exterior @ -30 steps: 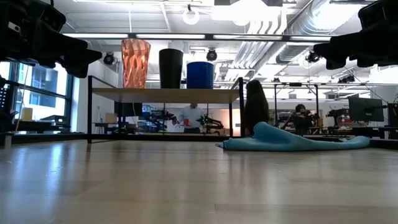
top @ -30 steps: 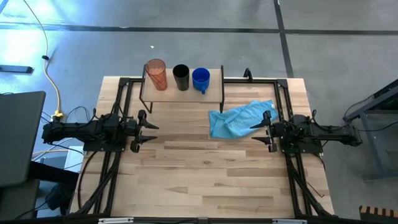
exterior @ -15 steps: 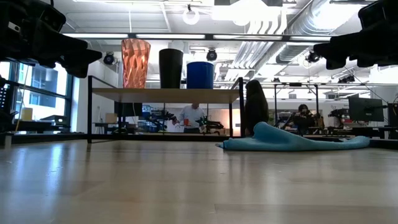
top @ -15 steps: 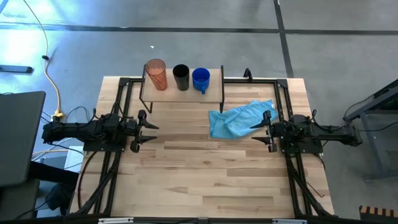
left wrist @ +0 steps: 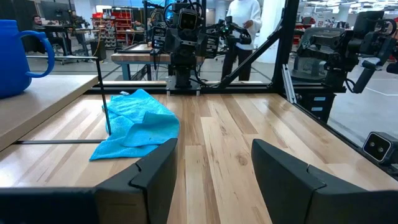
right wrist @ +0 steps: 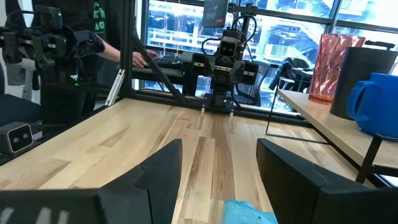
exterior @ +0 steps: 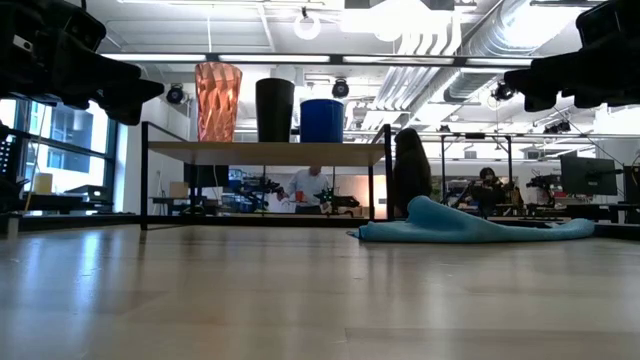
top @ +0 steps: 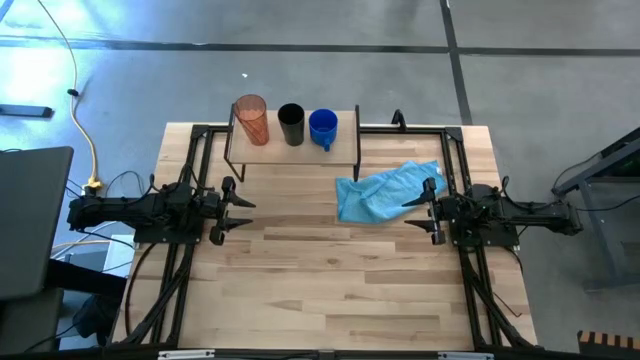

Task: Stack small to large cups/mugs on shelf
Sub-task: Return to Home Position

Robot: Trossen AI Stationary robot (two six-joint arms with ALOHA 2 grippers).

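Observation:
The shelf, light wood on thin black legs, stands at the table's far edge. Three vessels stand upright on it in a row: the orange-red tumbler at the left, the black cup in the middle, the blue mug at the right with its handle toward the near side. The same row shows in the low view as tumbler, black cup and mug. My left gripper hovers open near the table's left side. My right gripper hovers open near the right side, beside the light-blue cloth.
A crumpled light-blue cloth lies on the table right of centre, just near of the shelf's right end. The wide near half of the butcher-block tabletop is bare wood. People and benches show in the room beyond.

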